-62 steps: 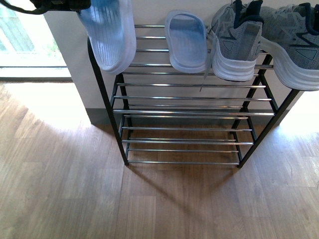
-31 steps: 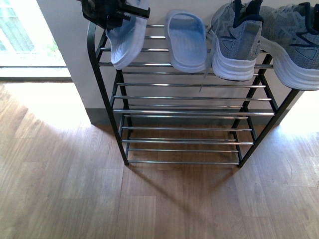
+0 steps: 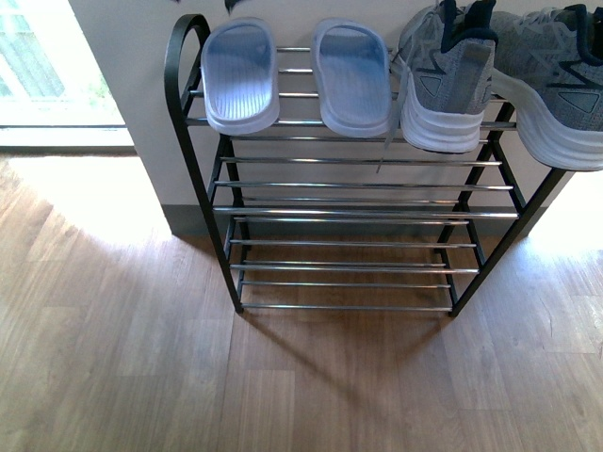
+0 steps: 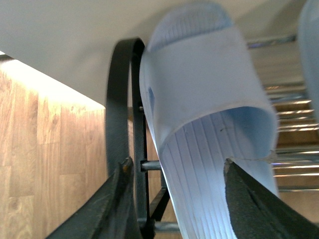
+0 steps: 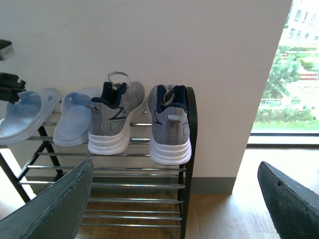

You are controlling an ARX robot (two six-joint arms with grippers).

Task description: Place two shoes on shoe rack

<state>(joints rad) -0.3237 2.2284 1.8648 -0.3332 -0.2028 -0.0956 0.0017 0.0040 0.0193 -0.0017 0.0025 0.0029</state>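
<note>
Pale blue slide [image 3: 241, 75] lies sole-down on top tier of the shoe rack [image 3: 349, 212], at its left end, just beside the second slide [image 3: 351, 77]; two grey knit sneakers [image 3: 450, 80] fill the right side, the outer one just inside the rack end. Judging by looks: slide is moulded rubber, light, bendy but holds shape, ribbed footbed gives some grip; best hold prob. across the strap or side edge. Rods are smooth chrome w/ gaps, so a shoe could slip or tip if set crooked.

Left gripper [image 4: 177, 199] has its jaws wide apart, one black pad on either side of the slide's heel end, not clamping it. Right gripper [image 5: 174, 199] also spread wide, nothing between pads, well back from the rack.

Floor is light wood planks; pale wall behind rack, bright windows to both sides.
</note>
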